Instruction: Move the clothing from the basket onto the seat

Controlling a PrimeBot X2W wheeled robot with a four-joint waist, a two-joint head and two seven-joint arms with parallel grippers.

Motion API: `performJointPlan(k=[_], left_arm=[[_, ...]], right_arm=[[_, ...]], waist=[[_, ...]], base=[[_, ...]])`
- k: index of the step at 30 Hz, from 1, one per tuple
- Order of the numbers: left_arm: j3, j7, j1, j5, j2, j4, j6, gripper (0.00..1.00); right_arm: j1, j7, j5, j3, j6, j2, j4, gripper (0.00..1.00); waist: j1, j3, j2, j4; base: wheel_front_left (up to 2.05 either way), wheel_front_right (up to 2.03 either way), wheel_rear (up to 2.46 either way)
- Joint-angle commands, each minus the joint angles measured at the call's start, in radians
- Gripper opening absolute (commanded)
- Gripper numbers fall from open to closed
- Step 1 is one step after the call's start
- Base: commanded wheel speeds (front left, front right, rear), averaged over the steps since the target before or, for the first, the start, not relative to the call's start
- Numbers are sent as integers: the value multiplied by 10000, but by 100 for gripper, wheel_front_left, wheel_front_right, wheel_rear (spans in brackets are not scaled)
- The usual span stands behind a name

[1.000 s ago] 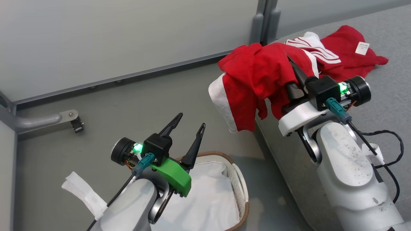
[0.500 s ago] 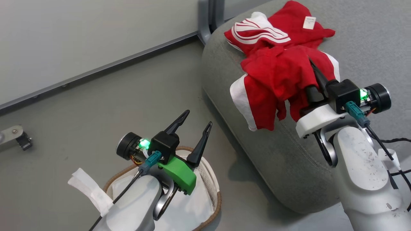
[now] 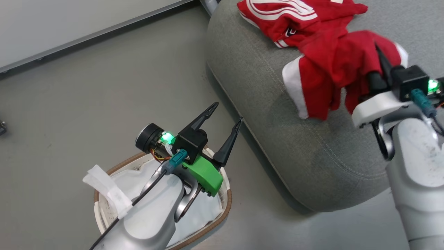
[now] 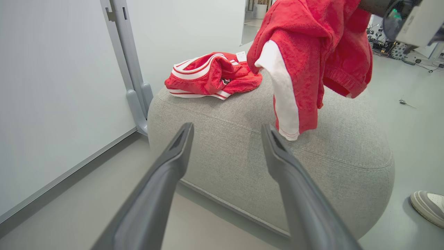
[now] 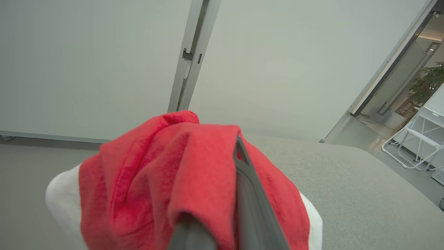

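Grey flooring (image 3: 104, 86) bears the oval white plastic basket (image 3: 100, 211) with brown woven rim beside the grey fabric seat cushion (image 3: 277, 121), the left gripper (image 3: 228, 111) there too, jaws wide and empty; above the seat's near edge the right gripper (image 3: 378, 60) has its jaws clamped on a red white-panelled garment (image 3: 329, 69), a red white-striped garment (image 3: 295, 17) lying farther along.

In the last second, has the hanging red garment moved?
Yes. The hanging garment was partly beyond the edge of the seat; now it hangs over the seat itself.
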Motion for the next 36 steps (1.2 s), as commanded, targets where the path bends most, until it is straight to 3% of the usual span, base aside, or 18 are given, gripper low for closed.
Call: performJointPlan(k=[1, 11, 19, 27, 36], left_arm=[[-22, -2, -205, 46, -2, -2, -37, 100], [-59, -1, -801, 239, -57, -196, -82, 100], [-271, 1, -1246, 366, -183, -466, -92, 100], [-222, 2, -1585, 537, -266, -920, 93, 100], [-306, 0, -1430, 598, -335, -950, 91, 100]], right_arm=[[-392, -23, -8, -98, -14, -264, 50, 0], [-3347, -23, -293, -818, -14, -2583, 1192, 0], [-5088, 280, -943, -1965, -14, -3850, 2314, 0], [-5416, 376, -1815, -3332, -14, -3898, 3635, 0], [-4427, 101, -3021, -4431, -14, -3376, 4931, 0]], waist=[[0, 440, -1, 490], [0, 1558, -1, 1848], [0, 2350, -1, 3202], [0, 3263, -1, 3933], [0, 3391, -1, 3900]], base=[[0, 0, 0], [0, 0, 0], [0, 0, 0], [0, 0, 0], [0, 0, 0]])
